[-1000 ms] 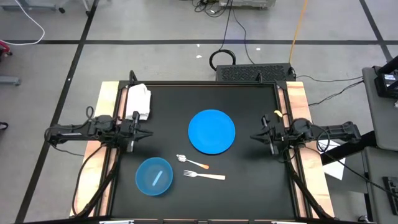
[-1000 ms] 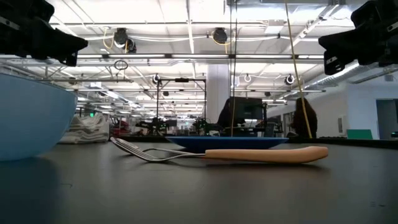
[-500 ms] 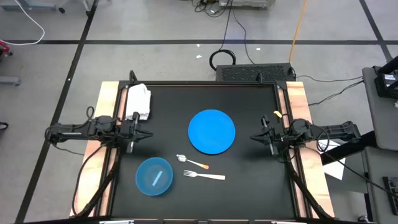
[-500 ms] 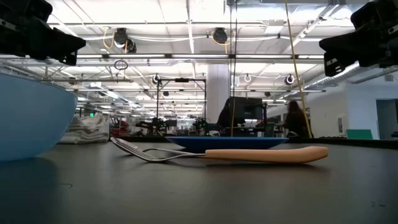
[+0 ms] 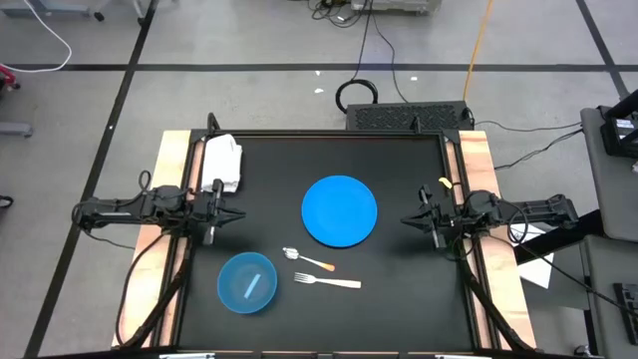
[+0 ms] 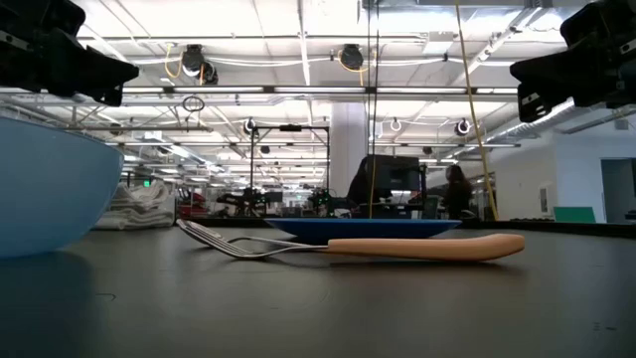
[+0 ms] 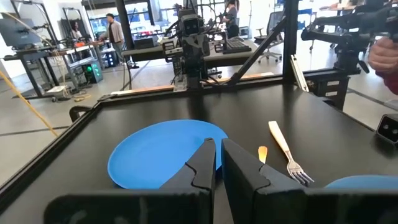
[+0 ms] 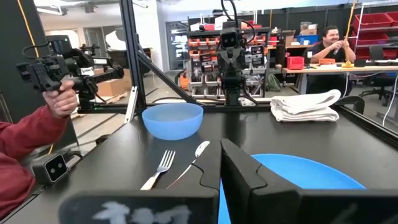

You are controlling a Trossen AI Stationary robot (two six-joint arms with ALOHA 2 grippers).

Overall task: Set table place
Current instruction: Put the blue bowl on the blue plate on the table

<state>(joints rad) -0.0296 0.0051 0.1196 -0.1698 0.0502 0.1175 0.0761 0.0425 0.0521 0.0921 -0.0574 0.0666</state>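
Observation:
On the black table (image 5: 399, 299) lie a blue plate (image 5: 339, 210) near the middle, a blue bowl (image 5: 246, 282) at the near left, a spoon (image 5: 307, 259) and a fork with a pale handle (image 5: 327, 282) between them. All of them rest flat on the tabletop. My left gripper (image 5: 239, 214) hovers level at the table's left edge, pointing at the plate (image 7: 155, 155), shut but for a slit and holding nothing (image 7: 217, 152). My right gripper (image 5: 404, 220) hovers level at the right edge, shut and empty (image 8: 221, 155).
A folded white cloth (image 5: 221, 163) lies at the table's far left corner. Light wooden strips (image 5: 477, 170) run along the left and right sides. Beyond the near edge, a person's red-sleeved arm (image 8: 25, 149) holds a handle device. More people stand in the room behind.

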